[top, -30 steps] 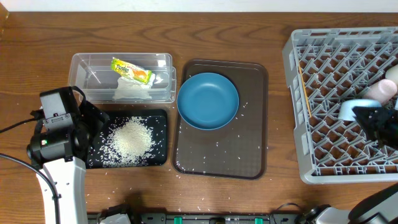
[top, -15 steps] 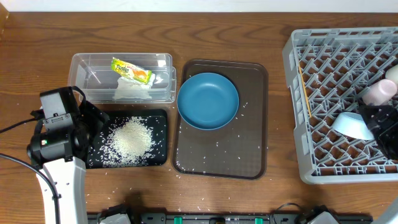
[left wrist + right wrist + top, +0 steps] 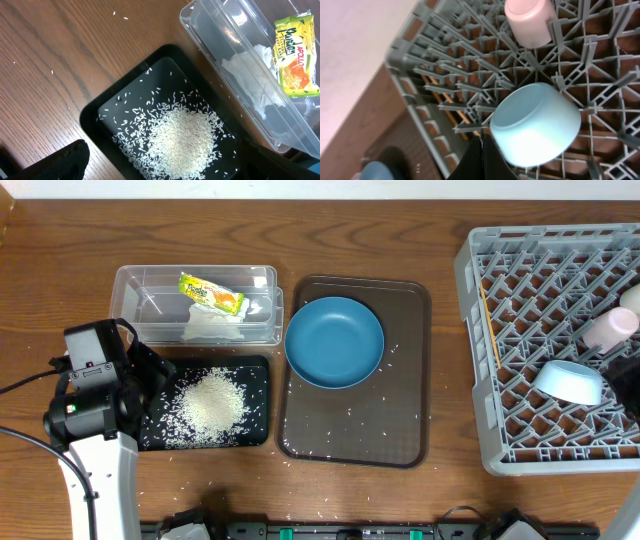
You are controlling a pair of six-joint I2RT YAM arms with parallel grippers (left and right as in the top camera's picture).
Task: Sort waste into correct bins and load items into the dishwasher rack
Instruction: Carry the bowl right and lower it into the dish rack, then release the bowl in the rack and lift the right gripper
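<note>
Since a second ago the right gripper (image 3: 481, 150) has come away from the pale blue round bowl (image 3: 568, 382) and pulled back toward the right edge of the table. Its jaws are pressed together on nothing. The bowl sits in the large grey plastic lattice rack (image 3: 480, 300), just beside the small pinkish cup (image 3: 608, 328), and nothing touches it.

The bowl seems to lie tipped with its mouth down against the pegs and its rounded outside facing up. From overhead its oval runs roughly left to right. The thin wooden chopsticks (image 3: 489, 330) lie along the rack's left side, their long axis running front to back.

The left gripper (image 3: 162, 165) hangs wide open and empty over the shallow black tub (image 3: 255, 375) of white rice grains (image 3: 210, 405). The snack wrapper (image 3: 211, 293) and crumpled tissue (image 3: 213, 328) lie in the clear plastic tub (image 3: 135, 290).

Placing the bowl looks unfinished. The large round blue plate (image 3: 334, 341), flat on the brown tray (image 3: 400, 430), appears to be what remains after that. Taking it would mean reopening a gripper, pinching the rim and standing the plate between pegs.
</note>
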